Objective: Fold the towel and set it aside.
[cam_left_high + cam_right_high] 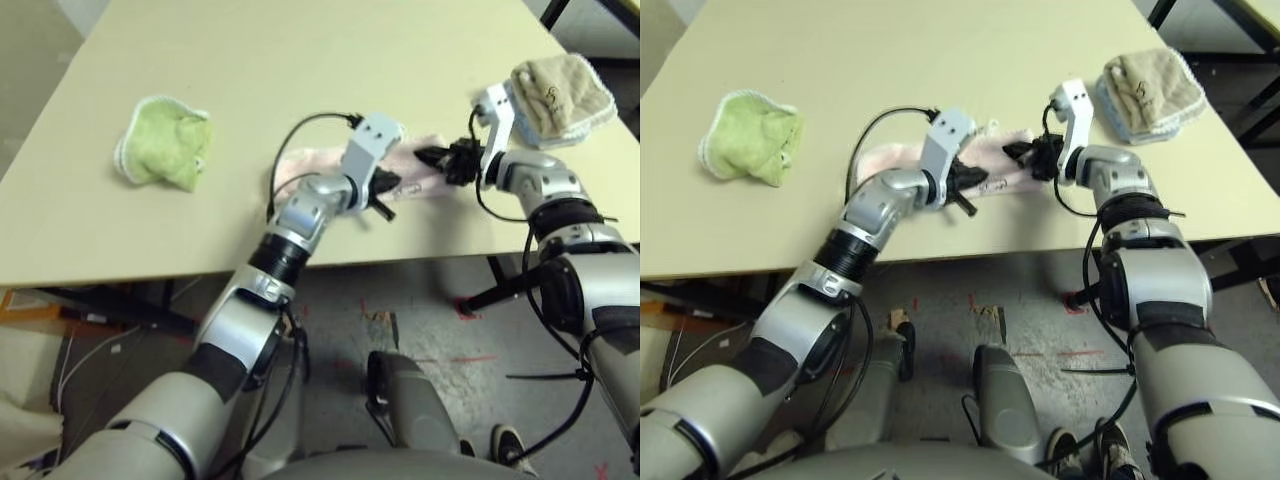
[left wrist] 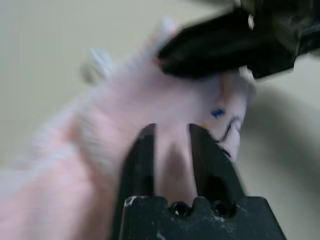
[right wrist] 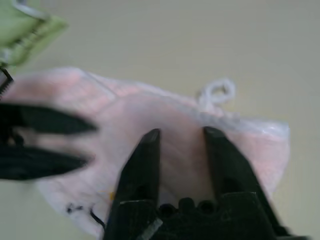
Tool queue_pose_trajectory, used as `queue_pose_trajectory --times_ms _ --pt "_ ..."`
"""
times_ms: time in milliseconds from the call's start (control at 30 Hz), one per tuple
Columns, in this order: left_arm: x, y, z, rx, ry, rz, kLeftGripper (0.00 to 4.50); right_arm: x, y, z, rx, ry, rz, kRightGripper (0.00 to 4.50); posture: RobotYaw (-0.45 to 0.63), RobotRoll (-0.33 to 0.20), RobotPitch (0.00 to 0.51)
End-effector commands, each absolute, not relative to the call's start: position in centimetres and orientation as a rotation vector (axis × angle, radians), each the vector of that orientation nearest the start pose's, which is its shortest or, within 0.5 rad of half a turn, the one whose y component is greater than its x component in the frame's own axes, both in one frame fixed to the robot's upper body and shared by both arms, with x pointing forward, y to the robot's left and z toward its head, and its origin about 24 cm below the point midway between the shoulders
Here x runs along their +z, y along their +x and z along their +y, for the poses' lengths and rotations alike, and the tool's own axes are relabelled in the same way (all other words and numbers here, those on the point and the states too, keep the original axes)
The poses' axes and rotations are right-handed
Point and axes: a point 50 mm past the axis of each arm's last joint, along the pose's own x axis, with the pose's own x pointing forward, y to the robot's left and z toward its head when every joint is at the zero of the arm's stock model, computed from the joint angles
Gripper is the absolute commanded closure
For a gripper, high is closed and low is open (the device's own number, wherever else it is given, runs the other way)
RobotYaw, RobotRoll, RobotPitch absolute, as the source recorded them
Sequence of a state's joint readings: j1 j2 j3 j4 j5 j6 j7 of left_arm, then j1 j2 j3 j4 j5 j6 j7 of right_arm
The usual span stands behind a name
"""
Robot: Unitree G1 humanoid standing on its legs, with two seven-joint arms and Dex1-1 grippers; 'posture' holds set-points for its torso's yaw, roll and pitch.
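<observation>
Towel (image 1: pixel 420 181) lies on the table (image 1: pixel 300 60), stretched crosswise near the edge closest to the robot. Both arms reach over that edge; the left arm (image 1: pixel 283 255) passes in front of the towel's middle and hides part of it, while the right arm (image 1: pixel 560 215) comes in at its right end. Beyond that end, just beside the right gripper (image 3: pixel 182 132), sits the beige cloth (image 1: pixel 568 88) on a blue layer (image 1: pixel 548 136). Well apart on the left, the green cloth (image 1: pixel 168 143) lies crumpled, its pale border curling round. The left gripper (image 2: pixel 171 128) is unclenched over the towel; the right one is also parted over it, pink fabric showing between its fingers. Smallest are the dark emblem (image 3: pixel 87 212) and a white loop (image 3: pixel 218 92) at the towel's border.
</observation>
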State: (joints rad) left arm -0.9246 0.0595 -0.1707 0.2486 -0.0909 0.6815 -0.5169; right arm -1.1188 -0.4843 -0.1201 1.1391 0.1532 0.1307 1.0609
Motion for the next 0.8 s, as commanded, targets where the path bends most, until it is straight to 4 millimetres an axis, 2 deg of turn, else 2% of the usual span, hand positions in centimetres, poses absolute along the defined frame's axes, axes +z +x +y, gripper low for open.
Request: queue_pose_trajectory --times_ms 33,133,167,200,333,467,567,800 --pt "22.1 34.3 3.7 -0.840 0.147 0.047 1.63 19.7 39.3 -21.7 0.850 -0.037 0.059 1.22 0.10 0.000 0.200" --pt "24.1 33.7 6.0 -0.763 0.109 0.010 0.45 20.7 39.0 -22.3 0.875 -0.051 0.023 0.05 0.10 0.000 0.200" --pt "24.4 33.5 7.0 -0.724 0.107 0.012 0.10 21.0 38.8 -22.6 0.882 -0.058 0.012 0.00 0.10 0.000 0.200" --pt "24.6 33.3 7.7 -0.698 0.106 0.016 0.04 21.2 38.7 -22.9 0.886 -0.063 0.006 0.00 0.10 0.000 0.200" --pt "23.0 32.4 13.6 -0.475 0.154 0.138 0.04 21.5 37.4 -25.2 0.916 -0.131 0.020 0.00 0.12 0.000 0.198" --pt "21.3 31.2 17.2 -0.352 0.097 0.249 0.04 20.8 36.2 -26.9 0.938 -0.169 0.077 0.00 0.13 0.000 0.204" --pt "20.0 30.4 17.7 -0.352 0.024 0.325 0.04 20.1 35.5 -27.8 0.947 -0.185 0.118 0.00 0.13 0.000 0.205" --pt "18.0 30.4 16.7 -0.397 -0.116 0.391 0.04 18.9 34.6 -28.7 0.963 -0.215 0.184 0.00 0.13 0.000 0.207"
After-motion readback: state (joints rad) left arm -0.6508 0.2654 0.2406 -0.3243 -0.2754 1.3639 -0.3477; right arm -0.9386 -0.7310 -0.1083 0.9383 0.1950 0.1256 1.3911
